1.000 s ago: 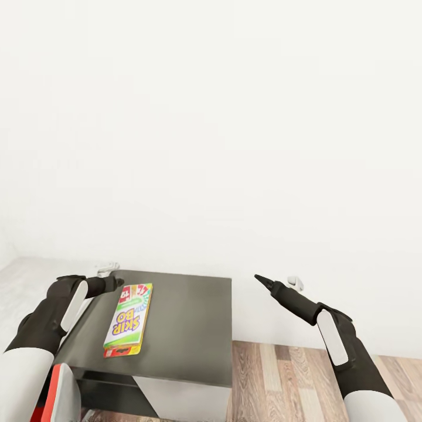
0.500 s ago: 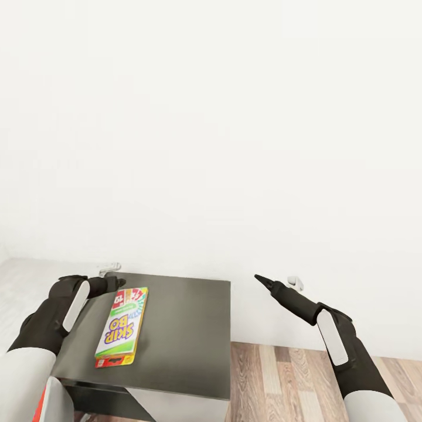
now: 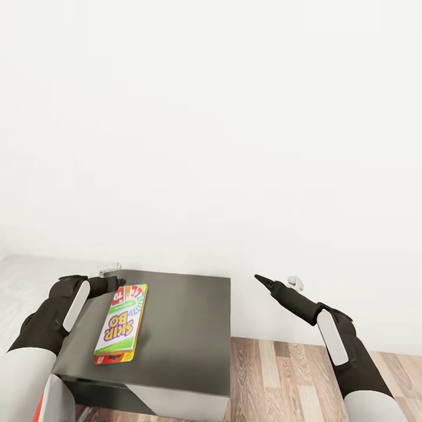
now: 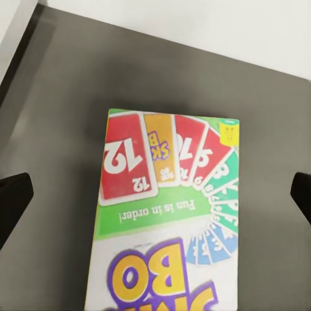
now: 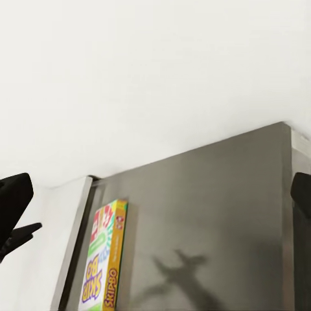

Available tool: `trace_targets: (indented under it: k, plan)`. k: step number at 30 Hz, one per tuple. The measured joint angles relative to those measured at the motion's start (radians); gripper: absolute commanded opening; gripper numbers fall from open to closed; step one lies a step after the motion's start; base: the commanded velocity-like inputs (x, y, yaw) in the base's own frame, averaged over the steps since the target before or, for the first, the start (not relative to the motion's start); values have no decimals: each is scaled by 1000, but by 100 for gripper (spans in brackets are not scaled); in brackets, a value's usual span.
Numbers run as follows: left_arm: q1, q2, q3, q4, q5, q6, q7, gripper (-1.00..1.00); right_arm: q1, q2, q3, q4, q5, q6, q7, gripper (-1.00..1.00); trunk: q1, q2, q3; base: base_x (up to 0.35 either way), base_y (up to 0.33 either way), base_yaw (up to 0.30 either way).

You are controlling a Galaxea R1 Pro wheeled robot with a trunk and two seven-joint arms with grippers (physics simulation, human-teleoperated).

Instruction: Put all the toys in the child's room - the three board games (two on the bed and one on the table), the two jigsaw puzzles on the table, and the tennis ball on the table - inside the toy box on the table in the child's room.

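Dark grey table (image 3: 187,328) against a plain white wall (image 3: 211,129), wood-plank floor (image 3: 287,381) at 5 o'clock. One Skip-Bo game box (image 3: 121,323) lies flat on it, toward 9 o'clock. My left gripper (image 3: 115,283) hovers just over its far end, fingers spread. My right gripper (image 3: 259,278) hangs off the table at 3 o'clock, also spread.

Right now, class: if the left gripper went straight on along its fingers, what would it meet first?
Most likely the Skip-Bo box, lying flat on the dark table top. The left wrist view looks down on it between the spread fingers of the left gripper. Depth is unclear, so this is a judgement.
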Motion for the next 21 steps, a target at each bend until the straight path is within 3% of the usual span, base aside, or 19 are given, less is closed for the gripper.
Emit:
trace_targets:
  k: [12, 21]
  plan:
    - [0, 0, -1, 1, 0, 0, 0, 100, 0, -2, -5, 0, -4, -2, 5, 100, 0, 0, -5, 0, 0, 0]
    - [0, 0, -1, 1, 0, 0, 0, 100, 0, -24, -7, 0, -16, -3, 6, 100, 0, 0, -5, 0, 0, 0]
